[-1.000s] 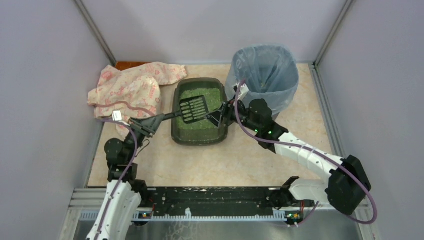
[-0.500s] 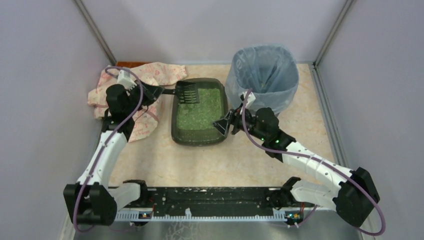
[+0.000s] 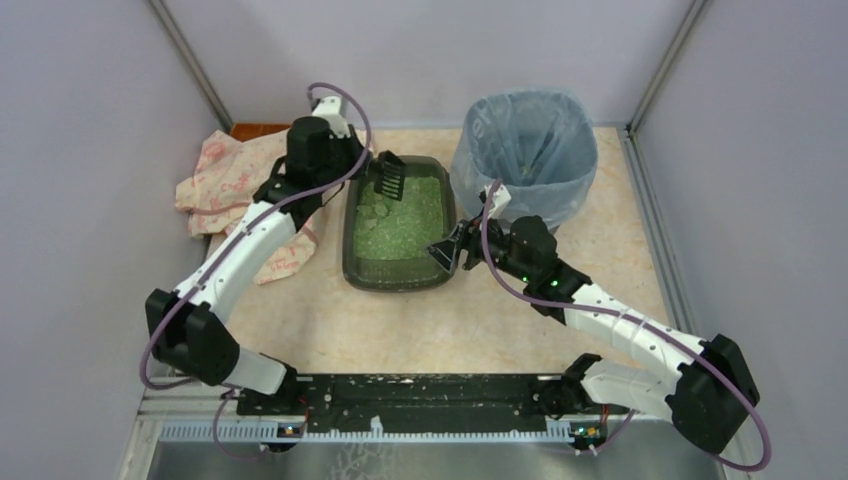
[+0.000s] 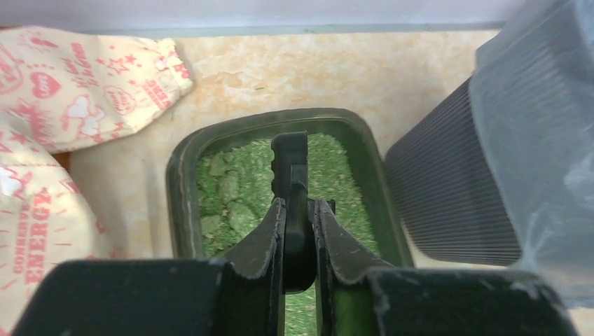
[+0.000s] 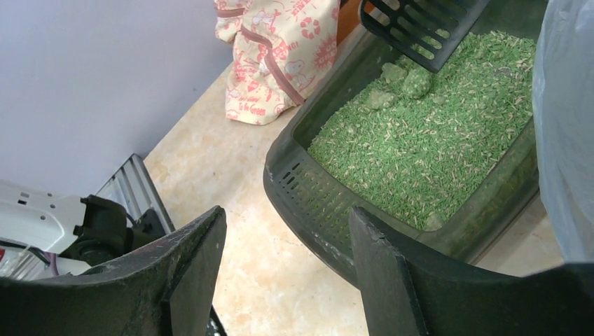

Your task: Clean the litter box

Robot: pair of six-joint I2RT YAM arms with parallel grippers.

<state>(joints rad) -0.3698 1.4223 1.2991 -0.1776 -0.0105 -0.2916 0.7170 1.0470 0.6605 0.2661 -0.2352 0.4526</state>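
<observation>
The litter box (image 3: 352, 262) is a dark grey-green tray of green litter (image 5: 434, 140) in the middle of the floor. Several clumps (image 4: 225, 203) lie at its far end. My left gripper (image 3: 362, 170) is at the box's far left corner, shut on the handle of a black slotted scoop (image 3: 391, 178). The scoop's blade tilts down over the clumps (image 5: 399, 80). In the left wrist view the handle (image 4: 300, 231) is pinched between the fingers (image 4: 266, 238). My right gripper (image 5: 287, 220) stands open at the box's near right corner (image 3: 445, 250), holding nothing.
A round bin (image 3: 525, 150) lined with a blue-grey bag stands right of the box, close to its rim. A pink patterned cloth (image 3: 235, 175) lies crumpled left of the box. Grey walls enclose the floor on three sides.
My left arm swung from the near left up to the box's far left corner, carrying the scoop from mid-box to the far end. The right gripper drew back slightly toward the near right corner.
</observation>
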